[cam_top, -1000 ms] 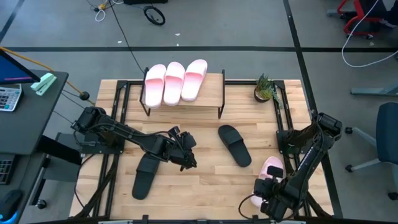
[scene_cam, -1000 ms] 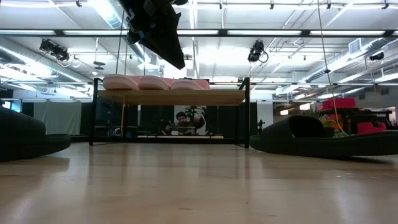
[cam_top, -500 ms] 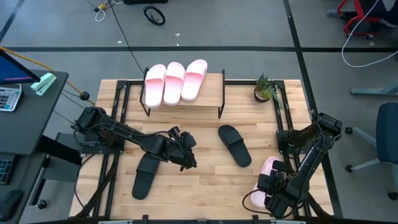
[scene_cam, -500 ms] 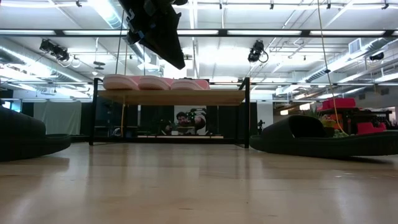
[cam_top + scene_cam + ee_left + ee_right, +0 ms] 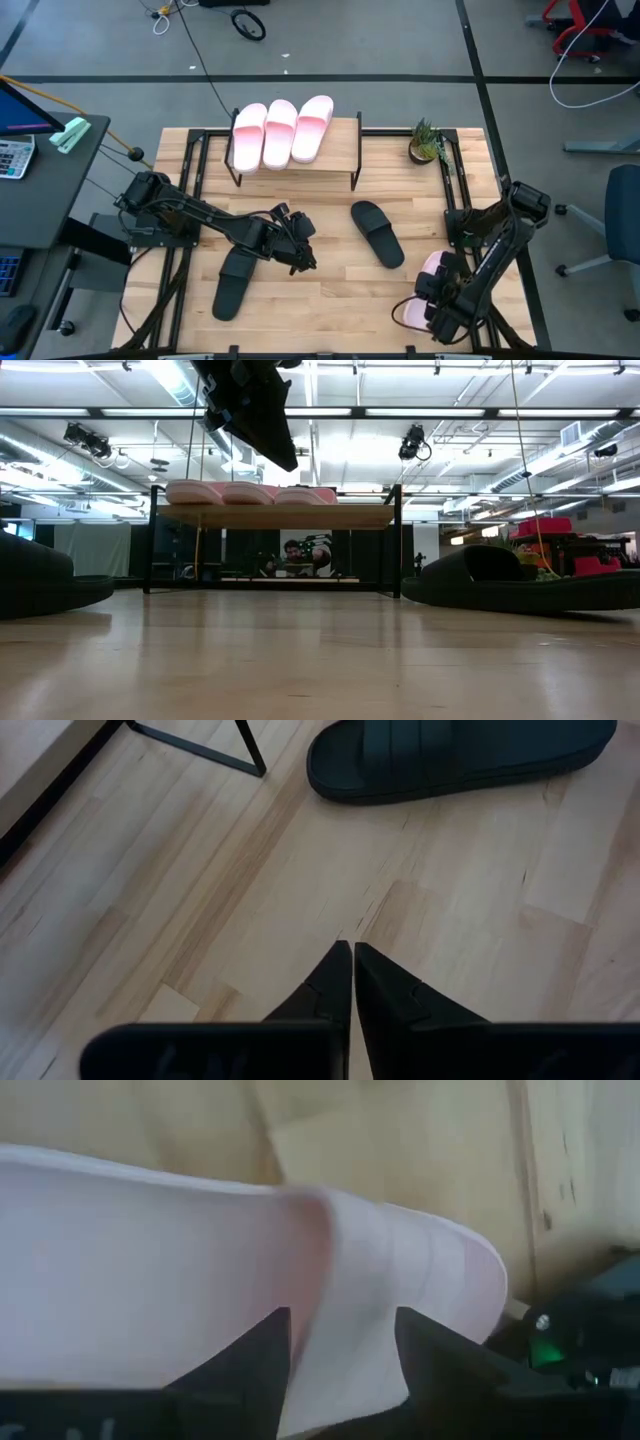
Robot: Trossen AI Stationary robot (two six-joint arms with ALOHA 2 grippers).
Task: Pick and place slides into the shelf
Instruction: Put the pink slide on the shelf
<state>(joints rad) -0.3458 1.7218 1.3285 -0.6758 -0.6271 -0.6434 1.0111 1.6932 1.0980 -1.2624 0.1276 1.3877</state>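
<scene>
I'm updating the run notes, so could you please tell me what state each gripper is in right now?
Left gripper: shut, empty, above the table.
Right gripper: open, fingers astride a pink slide, not gripping it.

Pink slides on the shelf (image 5: pixel 340 150): three (image 5: pixel 281 131)
Pink slides on the table (image 5: pixel 330 300): one (image 5: pixel 418 312), under the right arm
Black slides on the table: two (image 5: pixel 377 233) (image 5: pixel 232 284)
Robot arms: two
Potted plants: one (image 5: pixel 424 142)

Small potted plant (image 5: pixel 425 141) at table (image 5: pixel 330 290) far-right corner.
</scene>
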